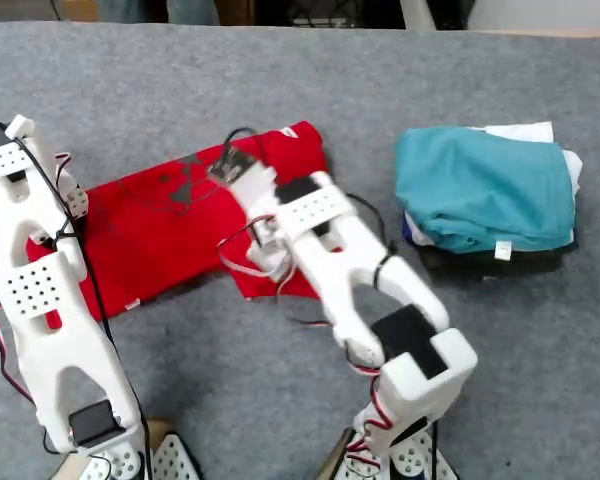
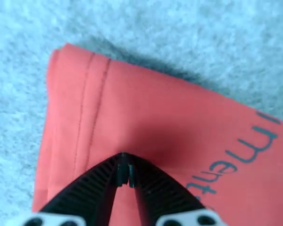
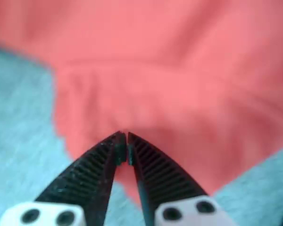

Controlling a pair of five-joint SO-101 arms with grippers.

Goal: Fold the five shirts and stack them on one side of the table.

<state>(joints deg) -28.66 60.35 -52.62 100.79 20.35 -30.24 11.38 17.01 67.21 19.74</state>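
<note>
Table (image 1: 280,80) from above, with the two wrist views. The red shirt (image 1: 170,225) lies partly folded at about 9 o'clock from the table's middle, its long axis running from 8 o'clock to 2 o'clock, with grey print on its upper face. The stack (image 1: 485,195) of folded shirts sits well apart from it at about 2 o'clock, a teal shirt (image 1: 480,185) on top, white and dark cloth showing at its edges. The left arm (image 1: 40,290) stands over the red shirt's 9 o'clock end; the right arm (image 1: 350,270) leans across its 4 o'clock edge. The left gripper (image 2: 124,174) has its fingertips brought together over the red shirt (image 2: 170,132), near a stitched hem and a folded corner, with the table (image 2: 179,33) beyond. The right gripper (image 3: 122,150) likewise has its tips together, over the red shirt (image 3: 179,94) close to an edge, with table (image 3: 14,117) on either side. Whether either pair pinches cloth cannot be told.
</note>
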